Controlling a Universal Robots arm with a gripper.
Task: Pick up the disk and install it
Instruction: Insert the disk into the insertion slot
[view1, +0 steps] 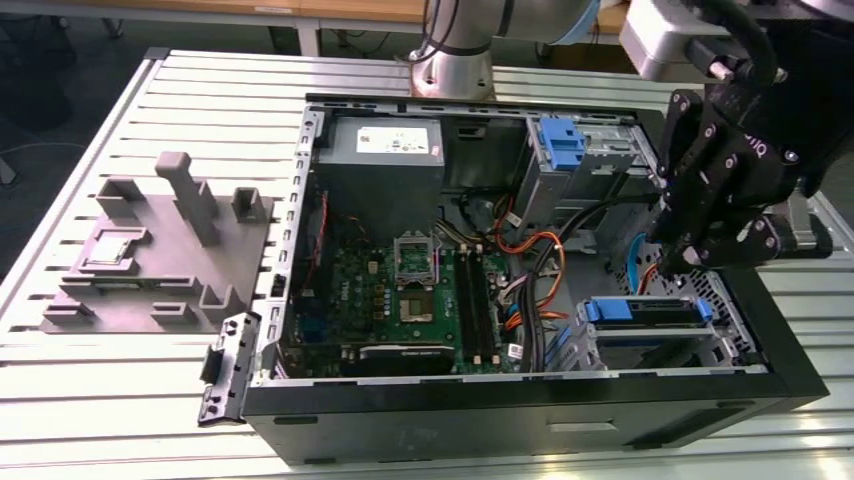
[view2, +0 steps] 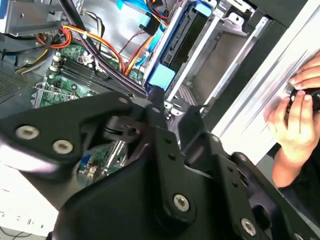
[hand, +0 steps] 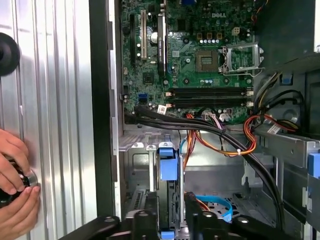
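Observation:
The disk (view1: 643, 312) stands on edge in the metal drive cage (view1: 727, 345) at the near corner of the open computer case, on the exterior view's right, with its blue bracket facing up. My black gripper (view1: 665, 268) hangs just above it. In both wrist views the disk's blue bracket (hand: 168, 165) (view2: 161, 77) runs along the cage slot. The gripper (hand: 170, 217) (view2: 174, 107) is open, its fingers a little apart on either side of the bracket's line, with nothing clamped between them.
Orange and black cables (view1: 534, 260) cross between the motherboard (view1: 400, 290) and the cage. A grey power supply (view1: 380, 140) and another blue bracket (view1: 561, 140) sit at the case's far side. A grey fixture block (view1: 160, 250) lies outside. A person's hand (hand: 15, 170) rests on a knob beside the case.

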